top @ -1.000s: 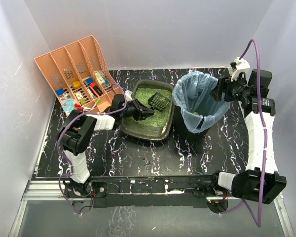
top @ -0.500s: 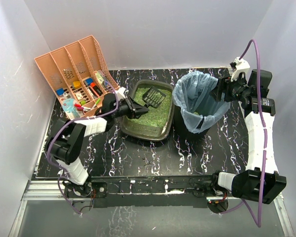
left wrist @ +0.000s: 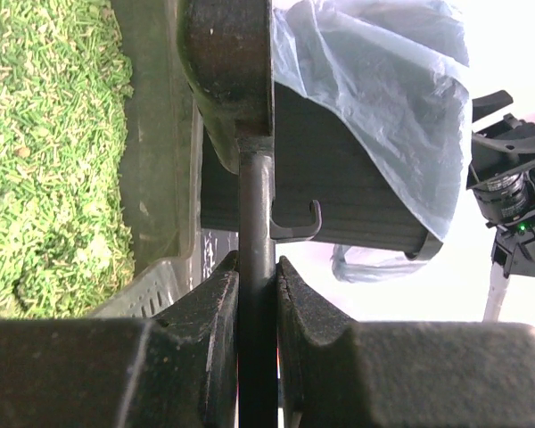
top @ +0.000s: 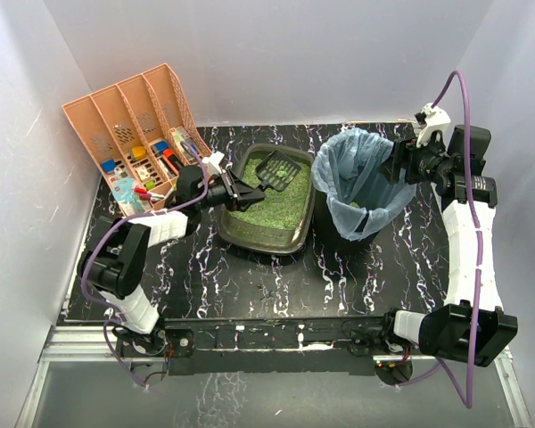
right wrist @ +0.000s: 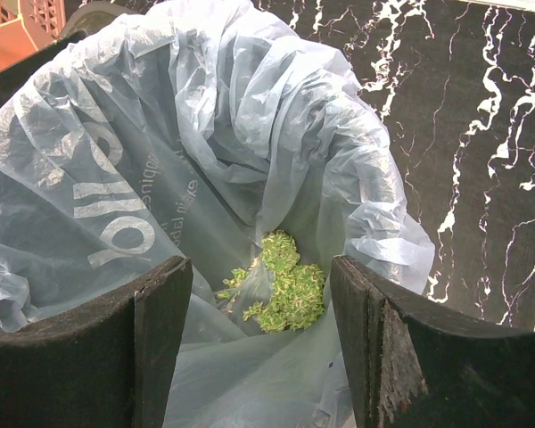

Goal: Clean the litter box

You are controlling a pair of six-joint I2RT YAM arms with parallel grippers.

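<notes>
Blue bag (right wrist: 205,134) print illegible | left tool (left wrist: 257,276) clamps scoop handle (left wrist: 255,205) | right tool (right wrist: 260,267) parted

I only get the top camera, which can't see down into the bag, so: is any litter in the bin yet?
Observer: Yes. The right wrist view shows a small clump of green litter at the bottom of the blue bag.
Operator: Is the scoop held properly?
Observer: In the left wrist view, the jaws of the left gripper are shut on the scoop handle, which runs straight up between them.
</notes>
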